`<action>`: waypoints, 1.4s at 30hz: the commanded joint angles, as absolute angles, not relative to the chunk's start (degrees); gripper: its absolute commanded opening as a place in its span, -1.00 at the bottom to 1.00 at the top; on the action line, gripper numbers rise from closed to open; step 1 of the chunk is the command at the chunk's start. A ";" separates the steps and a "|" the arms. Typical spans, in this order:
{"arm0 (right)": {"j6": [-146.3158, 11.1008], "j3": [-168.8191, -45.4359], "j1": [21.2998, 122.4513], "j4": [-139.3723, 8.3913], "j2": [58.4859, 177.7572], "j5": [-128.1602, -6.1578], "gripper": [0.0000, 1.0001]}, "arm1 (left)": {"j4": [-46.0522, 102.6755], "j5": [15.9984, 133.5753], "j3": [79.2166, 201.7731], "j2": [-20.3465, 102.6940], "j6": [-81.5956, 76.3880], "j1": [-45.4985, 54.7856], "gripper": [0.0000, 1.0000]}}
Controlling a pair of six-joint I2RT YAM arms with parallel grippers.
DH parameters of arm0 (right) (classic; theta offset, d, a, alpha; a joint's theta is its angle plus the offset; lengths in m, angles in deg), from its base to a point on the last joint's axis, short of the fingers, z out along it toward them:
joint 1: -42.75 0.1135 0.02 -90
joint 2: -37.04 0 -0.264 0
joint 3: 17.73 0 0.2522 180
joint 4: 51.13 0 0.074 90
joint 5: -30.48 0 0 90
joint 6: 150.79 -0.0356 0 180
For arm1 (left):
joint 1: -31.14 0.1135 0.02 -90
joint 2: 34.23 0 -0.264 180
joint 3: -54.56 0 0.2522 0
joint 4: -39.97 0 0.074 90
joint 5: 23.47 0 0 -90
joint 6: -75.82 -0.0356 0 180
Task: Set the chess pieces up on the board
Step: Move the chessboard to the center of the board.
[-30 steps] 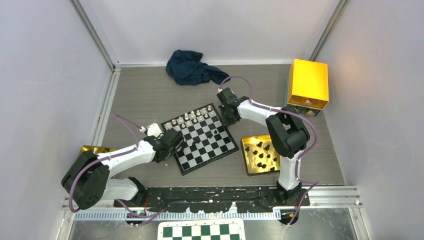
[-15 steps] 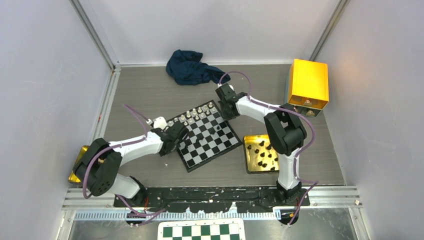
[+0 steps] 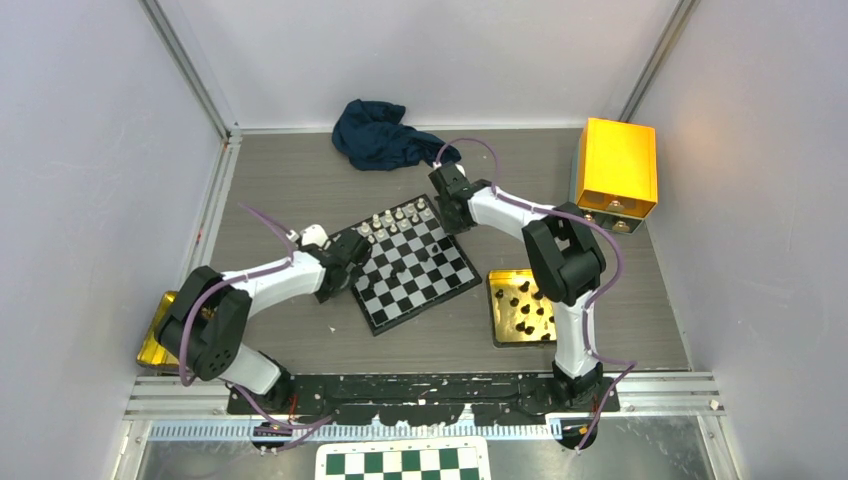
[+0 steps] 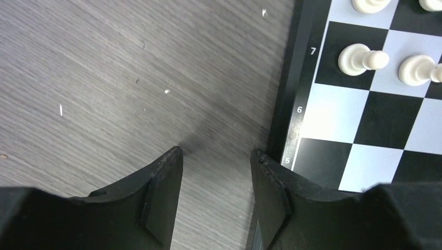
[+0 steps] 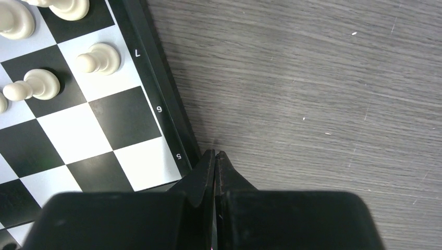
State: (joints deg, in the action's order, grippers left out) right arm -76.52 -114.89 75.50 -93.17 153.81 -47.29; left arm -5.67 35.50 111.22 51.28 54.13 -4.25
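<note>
The board (image 3: 440, 283) lies tilted at the table's middle, with silvery-white chess pieces (image 3: 395, 218) lined up along its far side. Black pieces (image 3: 525, 305) lie in a gold tray to its right. My left gripper (image 3: 345, 262) is low at the board's left edge. In the left wrist view it (image 4: 217, 153) is open over bare table, its right finger against the board's border (image 4: 292, 94), white pawns (image 4: 359, 58) beyond. My right gripper (image 3: 452, 205) sits at the board's far right corner. The right wrist view shows it (image 5: 215, 153) shut and empty, tips at the border (image 5: 156, 94), near a pawn (image 5: 99, 58).
A gold tray (image 3: 498, 310) sits right of the board, and another gold tray (image 3: 155, 335) shows behind the left arm. A blue cloth (image 3: 385, 135) lies at the back. A yellow box (image 3: 617, 168) stands back right. A green-and-white checkered board (image 3: 405, 462) lies beyond the near rail.
The board has slid a little toward the far side and turned slightly. My left arm has swung forward along its left edge. The right gripper has drawn back with the far corner.
</note>
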 commanded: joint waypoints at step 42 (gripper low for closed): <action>-78.93 -130.29 74.73 -95.42 163.91 -57.56 -0.99 | 6.96 47.56 122.22 64.88 46.28 6.18 0.09</action>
State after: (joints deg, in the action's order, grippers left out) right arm -76.34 -129.99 71.98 -96.82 164.06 -47.70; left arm -1.43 38.73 122.52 61.97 44.97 5.73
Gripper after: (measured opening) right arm 0.057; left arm 0.539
